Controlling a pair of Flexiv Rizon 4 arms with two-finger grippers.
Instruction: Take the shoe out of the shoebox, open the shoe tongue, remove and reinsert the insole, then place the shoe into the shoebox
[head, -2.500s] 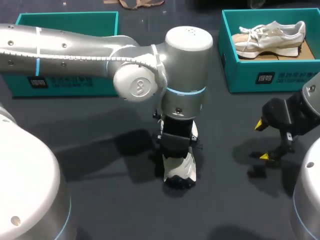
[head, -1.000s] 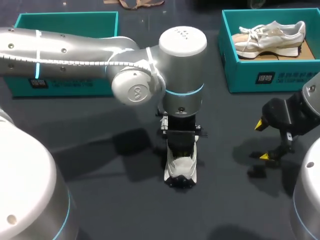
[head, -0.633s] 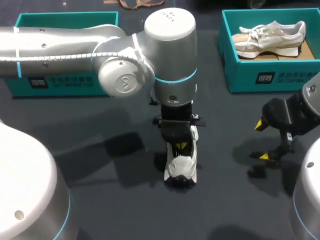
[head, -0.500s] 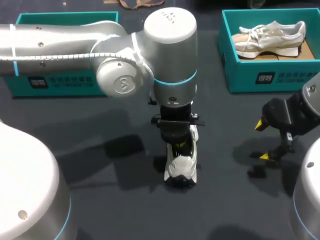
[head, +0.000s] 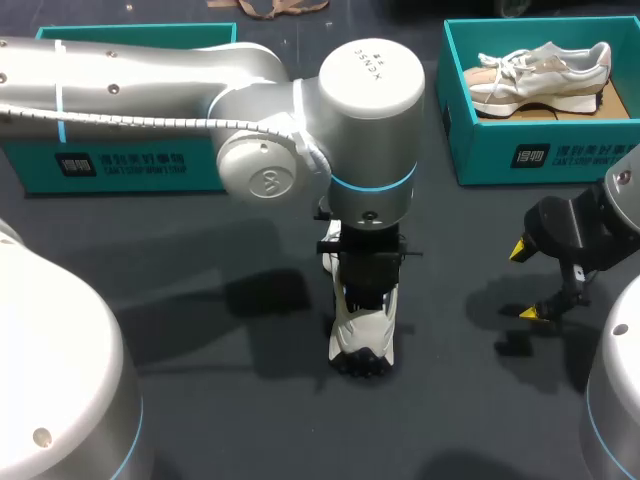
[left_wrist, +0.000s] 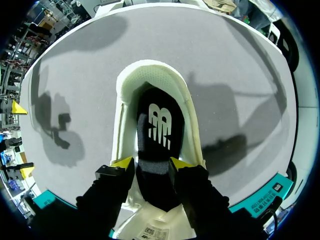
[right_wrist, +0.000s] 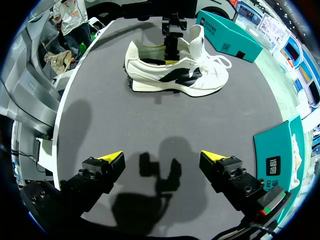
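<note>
Insole (left_wrist: 159, 125) is pinched from both sides by my left gripper (left_wrist: 151, 163), black, lying inside the white shoe (left_wrist: 150, 72) on the table (left_wrist: 240, 75) right under it. Right gripper (right_wrist: 161, 159) hangs wide open, with the shoe well ahead of it.

A dark grey matte table (head: 240, 400) carries soft, blurred shadows (head: 265, 300) under even light.
</note>
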